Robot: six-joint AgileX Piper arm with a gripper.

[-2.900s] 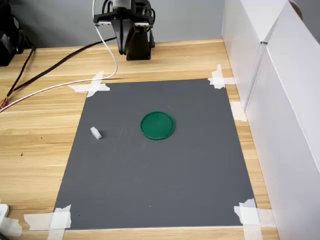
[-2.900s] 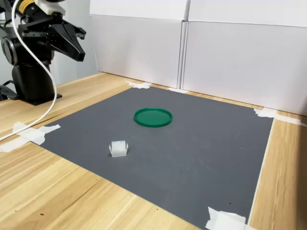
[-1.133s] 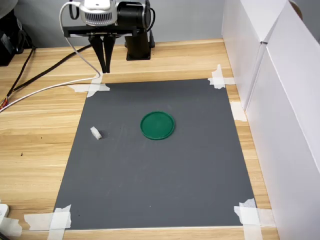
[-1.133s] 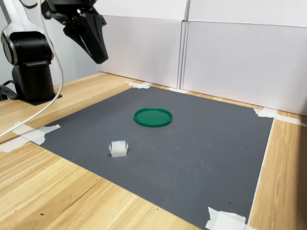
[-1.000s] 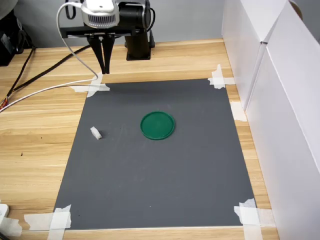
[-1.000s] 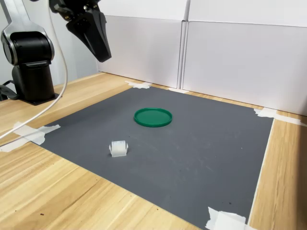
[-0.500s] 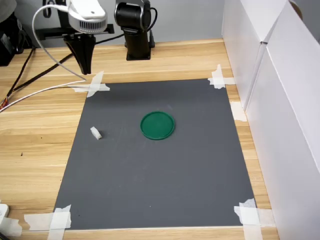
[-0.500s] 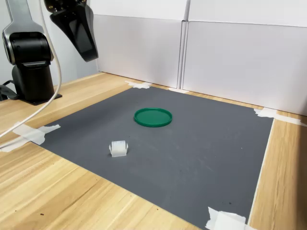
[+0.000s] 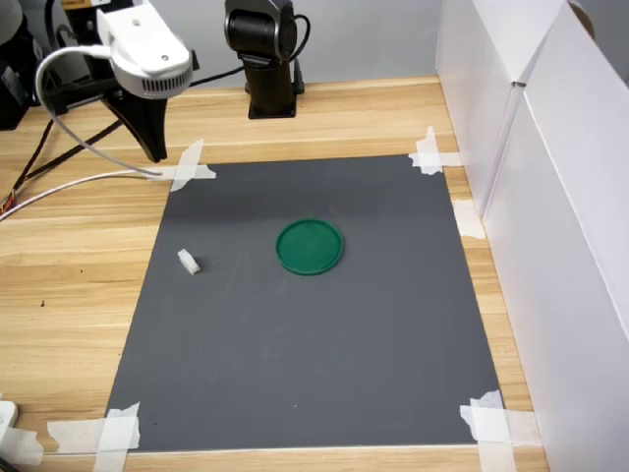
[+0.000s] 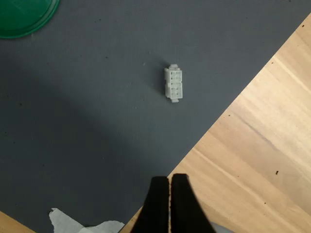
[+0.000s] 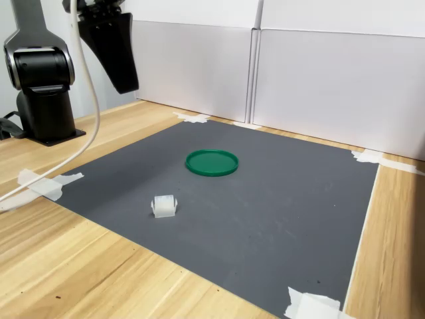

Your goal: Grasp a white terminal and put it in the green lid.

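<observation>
On grey mat (image 9: 314,354): white terminal (image 9: 188,262) near green lid (image 9: 311,246) — lid empty, nothing between; gripper (image 10: 164,180) pinched closed, holding nothing.

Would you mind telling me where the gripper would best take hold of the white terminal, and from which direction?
Grip the white terminal across its two long side faces, coming straight down from above. It lies flat and alone on the grey mat, well apart from the green lid, so both long sides look free. The gripper, now shut, would probably need to open first.
</observation>
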